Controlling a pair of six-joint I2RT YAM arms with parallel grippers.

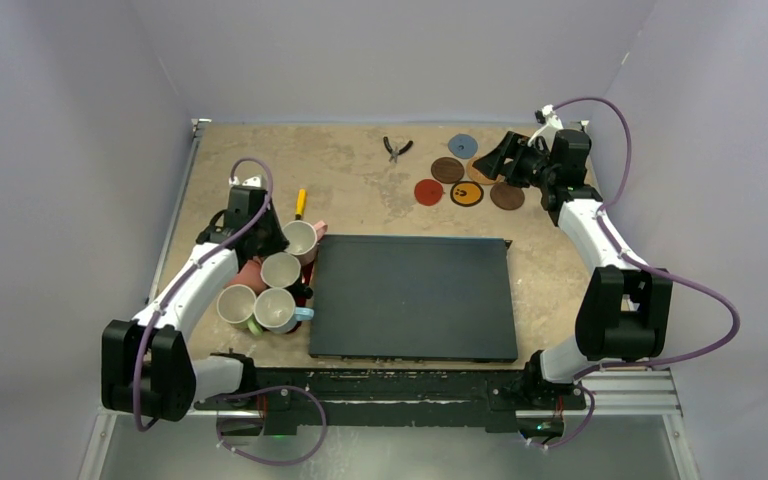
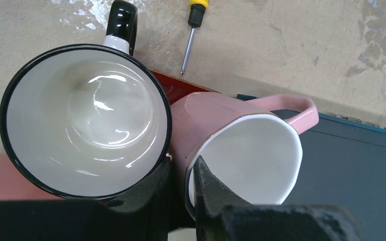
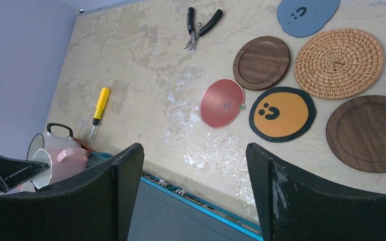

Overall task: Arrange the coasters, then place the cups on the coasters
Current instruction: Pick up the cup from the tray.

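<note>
Scuffed beige tabletop (image 1: 360, 190), pale lilac walls (image 1: 380, 50). Left gripper (image 2: 182, 168) pinches the rim of the glossy pink mug (image 2: 241, 150), with the black-rimmed mug (image 2: 85, 118) at its nine o'clock. Right gripper (image 3: 193, 150) is spread, empty.

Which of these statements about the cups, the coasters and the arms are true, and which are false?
1. The coasters lie on the black mat. False: they lie on the bare table, beyond the mat.
2. The left jaws straddle the pale pink cup at its rim. True.
3. The right jaws are open and empty. True.
4. The pliers lie beside the cups. False: the screwdriver does; the pliers lie near the coasters.
</note>
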